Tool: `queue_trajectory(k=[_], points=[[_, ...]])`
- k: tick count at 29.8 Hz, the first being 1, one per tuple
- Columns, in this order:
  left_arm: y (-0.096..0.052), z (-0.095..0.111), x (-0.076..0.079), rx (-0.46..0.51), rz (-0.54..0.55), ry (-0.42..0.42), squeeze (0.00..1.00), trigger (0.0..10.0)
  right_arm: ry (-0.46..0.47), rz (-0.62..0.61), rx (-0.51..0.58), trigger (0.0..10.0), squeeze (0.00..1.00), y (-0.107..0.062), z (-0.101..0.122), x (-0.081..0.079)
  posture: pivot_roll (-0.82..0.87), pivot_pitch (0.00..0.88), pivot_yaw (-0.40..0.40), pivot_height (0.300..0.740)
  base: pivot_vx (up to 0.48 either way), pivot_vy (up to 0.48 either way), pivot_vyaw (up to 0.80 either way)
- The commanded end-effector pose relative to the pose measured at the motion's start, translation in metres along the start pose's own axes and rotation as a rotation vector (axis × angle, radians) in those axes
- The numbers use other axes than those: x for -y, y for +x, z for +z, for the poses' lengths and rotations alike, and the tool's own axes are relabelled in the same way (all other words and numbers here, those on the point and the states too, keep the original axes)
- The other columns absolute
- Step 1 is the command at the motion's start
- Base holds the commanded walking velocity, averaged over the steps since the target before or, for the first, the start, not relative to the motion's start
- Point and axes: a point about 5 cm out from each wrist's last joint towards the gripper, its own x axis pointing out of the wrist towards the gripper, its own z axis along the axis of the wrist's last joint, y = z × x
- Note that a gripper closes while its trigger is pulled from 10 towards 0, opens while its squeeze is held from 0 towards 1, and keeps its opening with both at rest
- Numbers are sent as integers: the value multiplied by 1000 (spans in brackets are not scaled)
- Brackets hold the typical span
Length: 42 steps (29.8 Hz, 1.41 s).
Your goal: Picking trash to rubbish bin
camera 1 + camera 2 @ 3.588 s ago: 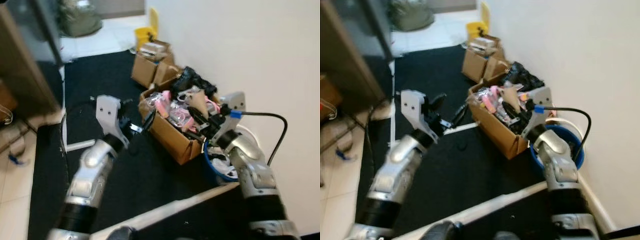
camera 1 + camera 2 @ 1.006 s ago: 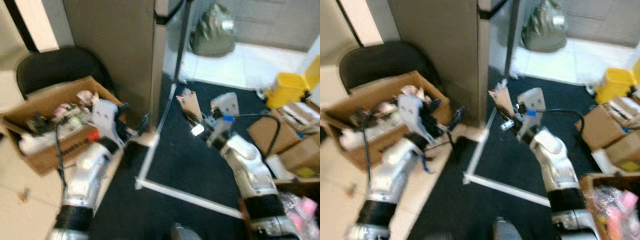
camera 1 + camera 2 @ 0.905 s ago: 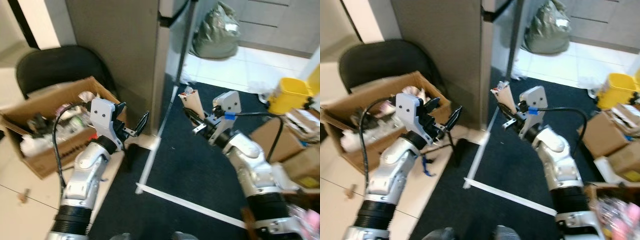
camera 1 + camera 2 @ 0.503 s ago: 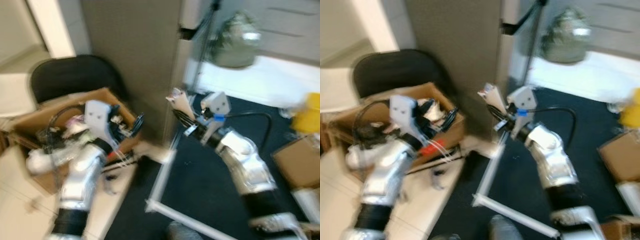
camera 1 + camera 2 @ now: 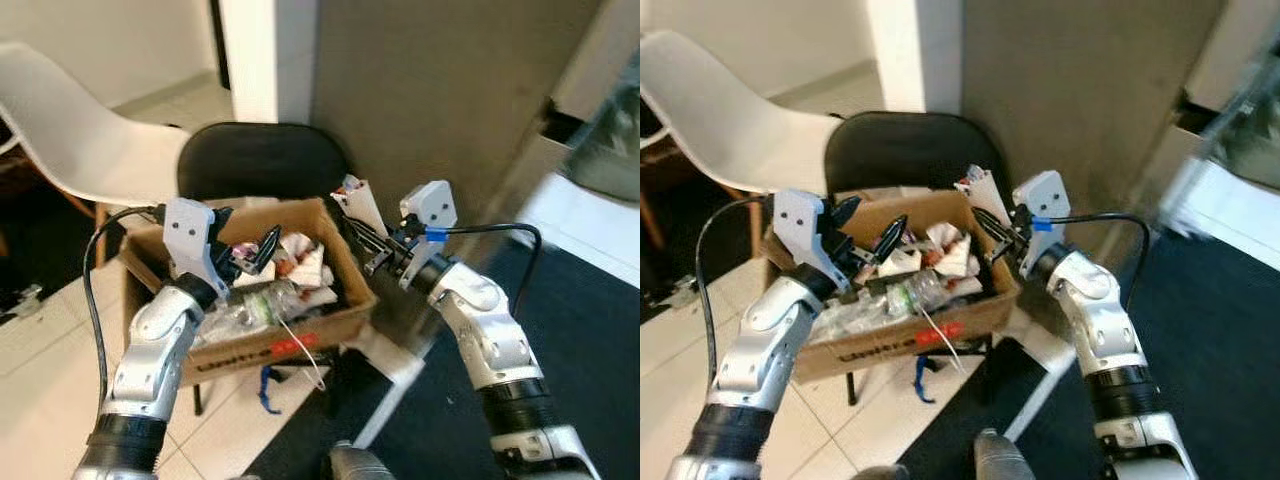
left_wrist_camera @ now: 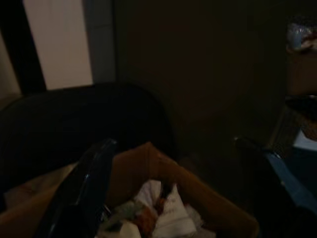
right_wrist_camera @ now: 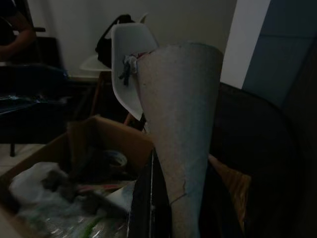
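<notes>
Right now the right gripper (image 5: 992, 232) is clamped on a cardboard cone (image 7: 181, 124), over the far corner of the trash box (image 5: 300, 340). Looks light, stiff, crushable; grip low on its wall. Left gripper (image 5: 868, 232) spread, empty.

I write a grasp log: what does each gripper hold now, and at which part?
The right gripper holds a cardboard cone, jaws shut on its narrow lower end, above the cardboard box. The left gripper is open and holds nothing.

Tiled floor (image 5: 40, 340), dark carpet (image 5: 590, 340) — white chair (image 5: 70, 130), black chair (image 5: 262, 165)
</notes>
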Motion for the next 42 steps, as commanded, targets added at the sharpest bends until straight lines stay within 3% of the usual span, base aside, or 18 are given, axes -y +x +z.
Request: queue_trajectory(k=[1,7,10,15,18,24,28,30,42], points=[[-2,1,-2,-11,0,12,0,10000,-24,-7,20,10000,0,2,8,5,-1,0,-30,740,461,0,0],[-7,-4,-7,-74,7,-42,0,10000,-90,57,8,10000,0,11,18,3,10,0,-27,740,215,0,0],[-12,-9,-6,-125,-36,-22,0,10000,-126,83,-14,10000,0,14,19,1,10,0,-27,740,0,0,0],[-37,-12,-15,-236,-115,41,0,10000,-215,86,-90,10000,0,30,23,5,40,0,-40,740,0,0,0],[-41,-12,-18,-250,-108,48,0,10000,-228,79,-100,10000,0,34,24,6,42,0,-42,740,0,0,0],[-65,-1,-17,-327,-249,106,0,10000,-277,110,-172,10000,0,51,18,-2,59,0,-53,740,0,0,0],[-69,3,-16,-340,-281,120,0,10000,-292,144,-213,10000,0,53,11,-6,59,0,-52,740,0,0,0],[-71,9,-14,-337,-303,131,0,10000,-343,180,-271,10000,0,50,-1,-9,62,0,-52,740,0,0,0],[-73,14,-11,-353,-330,152,0,10000,-291,203,-328,10000,0,50,-20,-16,61,0,-51,740,0,0,0]])
